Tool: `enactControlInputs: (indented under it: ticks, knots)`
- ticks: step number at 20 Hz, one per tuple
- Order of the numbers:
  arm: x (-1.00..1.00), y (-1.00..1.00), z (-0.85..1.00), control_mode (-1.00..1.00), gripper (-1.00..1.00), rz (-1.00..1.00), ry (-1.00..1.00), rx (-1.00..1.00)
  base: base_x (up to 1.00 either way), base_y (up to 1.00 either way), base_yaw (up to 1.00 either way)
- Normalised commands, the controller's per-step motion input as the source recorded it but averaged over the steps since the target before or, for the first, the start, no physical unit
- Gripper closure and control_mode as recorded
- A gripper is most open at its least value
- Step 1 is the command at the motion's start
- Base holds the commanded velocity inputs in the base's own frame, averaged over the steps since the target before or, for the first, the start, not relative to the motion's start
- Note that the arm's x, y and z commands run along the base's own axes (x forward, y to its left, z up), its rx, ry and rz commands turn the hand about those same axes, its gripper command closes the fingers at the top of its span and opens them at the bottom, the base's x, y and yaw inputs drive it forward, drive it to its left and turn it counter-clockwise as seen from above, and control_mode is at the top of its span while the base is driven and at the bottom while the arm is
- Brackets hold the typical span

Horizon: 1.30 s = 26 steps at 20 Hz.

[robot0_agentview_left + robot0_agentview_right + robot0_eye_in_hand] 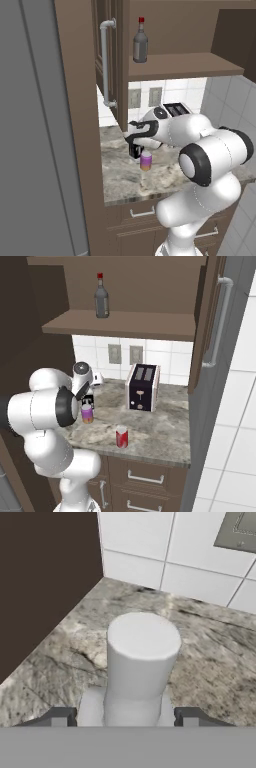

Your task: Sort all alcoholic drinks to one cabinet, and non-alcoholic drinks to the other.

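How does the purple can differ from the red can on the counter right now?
The purple can has an orange-yellow lower band and stands near the counter's left end; the red can, with its silvery top, stands nearer the front edge. The hand has its fingers on either side of a white bottle; both cans stand free. Both are upright.

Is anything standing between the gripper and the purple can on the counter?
Nothing visible does. The gripper has a white bottle between its fingers: the hand view shows the bottle's pale top just above the two fingertips. The red can and toaster stand apart, off to the side.
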Motion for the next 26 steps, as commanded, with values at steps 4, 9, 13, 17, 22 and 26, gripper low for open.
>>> enactControlInputs:
  ticks: [4,9,13,17,22,26]
  knots:
    - [0.00,0.00,0.14,-1.00,1.00,0.00,0.00,0.00,0.00,0.00,0.00]
    - [-0.13,0.00,0.79,-1.00,1.00,-0.03,0.00,-0.02,0.00,0.00,0.00]
    - [-0.12,-0.04,1.00,-1.00,1.00,-0.06,0.00,-0.08,0.00,0.00,0.00]
    - [-0.29,-0.23,1.00,-1.00,1.00,-0.14,0.00,-0.06,0.00,0.00,0.00]
    - [-0.22,-0.28,0.99,-1.00,1.00,-0.19,0.00,-0.01,0.00,0.00,0.00]
    - [-0.62,-0.35,0.69,-1.00,1.00,-0.14,0.00,0.00,0.00,0.00,0.00]
